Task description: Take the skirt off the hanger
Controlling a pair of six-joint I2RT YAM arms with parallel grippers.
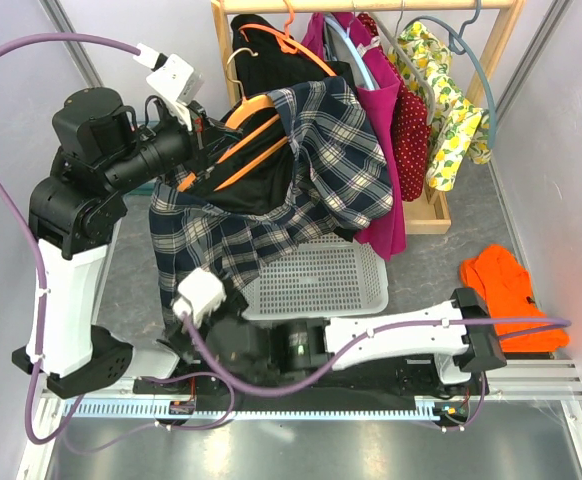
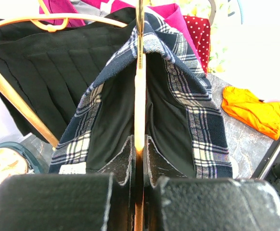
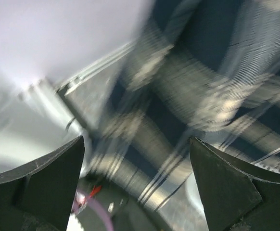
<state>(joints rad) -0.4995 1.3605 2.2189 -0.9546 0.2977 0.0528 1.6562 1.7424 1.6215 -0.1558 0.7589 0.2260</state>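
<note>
A navy and white plaid skirt (image 1: 316, 170) hangs draped over an orange hanger (image 1: 256, 135), held up above the table. My left gripper (image 1: 203, 138) is shut on the hanger's bar. In the left wrist view the orange hanger (image 2: 140, 91) runs straight up between the shut fingers of the left gripper (image 2: 140, 147), with the skirt (image 2: 190, 110) folded over both sides. My right gripper (image 1: 186, 318) sits low by the skirt's lower hem. In the right wrist view the right gripper (image 3: 137, 161) stands open, and the blurred plaid skirt (image 3: 188, 91) lies beyond its fingers with nothing between them.
A white mesh basket (image 1: 321, 280) lies under the skirt. A wooden rack (image 1: 371, 8) at the back holds several hung garments, including a black skirt (image 2: 44, 72). An orange garment (image 1: 506, 290) lies on the table at the right.
</note>
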